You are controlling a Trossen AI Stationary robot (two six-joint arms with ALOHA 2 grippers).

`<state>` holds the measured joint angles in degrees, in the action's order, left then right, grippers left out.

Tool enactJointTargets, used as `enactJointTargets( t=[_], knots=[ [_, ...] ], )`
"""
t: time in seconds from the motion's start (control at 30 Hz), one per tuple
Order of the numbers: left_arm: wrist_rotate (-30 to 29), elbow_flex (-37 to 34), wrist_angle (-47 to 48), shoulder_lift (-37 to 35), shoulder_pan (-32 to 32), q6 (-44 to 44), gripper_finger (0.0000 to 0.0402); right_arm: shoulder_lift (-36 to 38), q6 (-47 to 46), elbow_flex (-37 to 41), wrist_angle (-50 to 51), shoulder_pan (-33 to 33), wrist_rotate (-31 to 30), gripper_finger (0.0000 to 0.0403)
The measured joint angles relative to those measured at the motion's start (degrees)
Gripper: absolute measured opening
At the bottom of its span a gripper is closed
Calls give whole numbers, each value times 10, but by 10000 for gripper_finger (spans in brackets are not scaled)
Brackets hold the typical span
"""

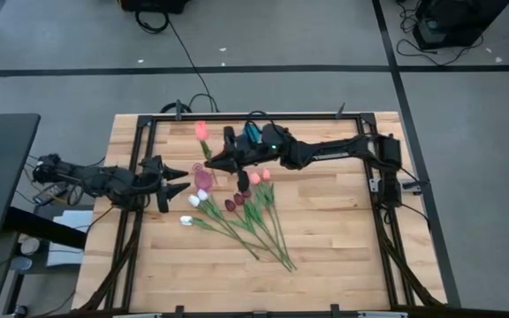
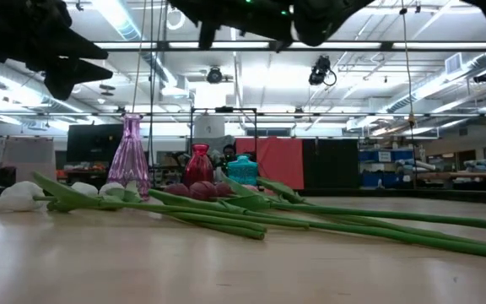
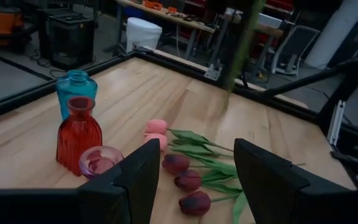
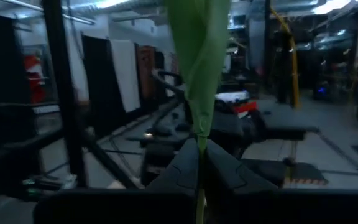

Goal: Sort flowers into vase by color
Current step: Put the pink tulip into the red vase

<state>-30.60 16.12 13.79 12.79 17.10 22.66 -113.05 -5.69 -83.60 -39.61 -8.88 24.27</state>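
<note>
My right gripper [image 1: 212, 161] is shut on a pink tulip [image 1: 201, 132] and holds it in the air over the table's far middle, by the vases. The tulip's green lower end [image 3: 227, 81] hangs free. The other tulips lie in a fan on the table: pink heads [image 1: 261, 176], maroon heads [image 1: 236, 202], white heads [image 1: 194, 200], and long green stems [image 1: 263, 234] running toward the near edge. My left gripper [image 1: 182, 179] is open and hovers left of the pile, touching nothing. My right gripper pinches the tulip's stem between its two shut fingers, just below a folded green leaf [image 4: 199, 127]. The fingers come in level from the table's right and lie across the stem. The tulip is lifted clear and stands roughly upright, with its head above the fingers and its lower stem below them.
Three vases stand in a row near the far middle: a pink glass one [image 3: 99, 160], a red one [image 3: 77, 134] and a teal one [image 3: 76, 87]. A black frame [image 1: 237, 117] runs around the wooden table. Bare wood lies to the right [image 1: 334, 221].
</note>
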Motion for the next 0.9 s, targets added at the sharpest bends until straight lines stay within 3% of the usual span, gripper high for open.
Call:
enactJointTargets(
  t=[0.23,0.5,0.7,0.9],
  knots=[
    [-32,21,-3,-10,29,-15,211,-70,13,-91,6,-3,13,18],
    [46,22,-18,8,58,-30,211,-86,5,-154,58,-14,55,18],
    [39,22,-27,15,70,-37,211,-85,9,-183,70,-24,74,18],
    [-3,-24,-30,16,82,-18,211,-87,33,-185,85,-26,85,18]
  ],
)
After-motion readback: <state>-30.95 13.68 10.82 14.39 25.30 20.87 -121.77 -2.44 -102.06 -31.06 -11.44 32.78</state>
